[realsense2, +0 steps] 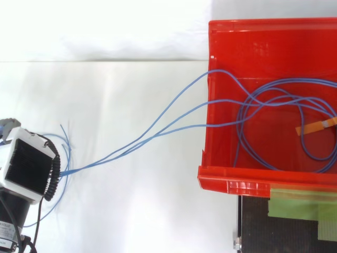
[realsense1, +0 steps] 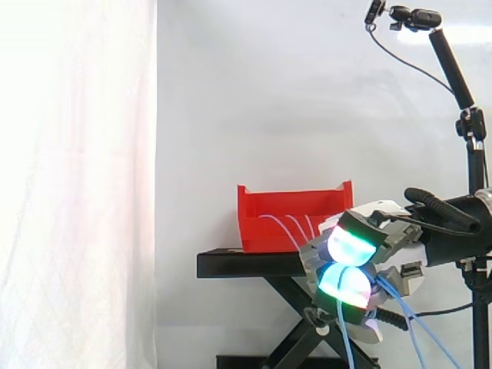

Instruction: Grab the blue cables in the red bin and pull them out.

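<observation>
1. Fingers [realsense1: 350, 246] are clenched round the blue cables [realsense2: 105, 157], pads glowing cyan-green in the side view. The hand [realsense2: 29, 164] is well apart from the bin and, seen from the side, about level with the top of the stand.
2. Just past the grip, loose tails hang below the hand in the side view. From above, short ends curl beside it.
3. Farther out, the strands leave the grip as one bundle, then fan apart. They rise over the wall of the red bin [realsense2: 231, 182] on the side facing the hand.
4. Farthest: the bin sits on the black stand [realsense1: 231, 264]. Several loops of cable lie on its floor, one carrying an orange tag [realsense2: 316, 126]. I judge the job partly done, as that length is not yet out.
5. The relation that matters: the bin lies straight along the cables' long axis from my fingers. My guess is that the next pull should run directly away from the bin on that line, with the grip kept tight.
6. Risk, as I read it: loops may bunch at the wall, or the bin may drag.
</observation>
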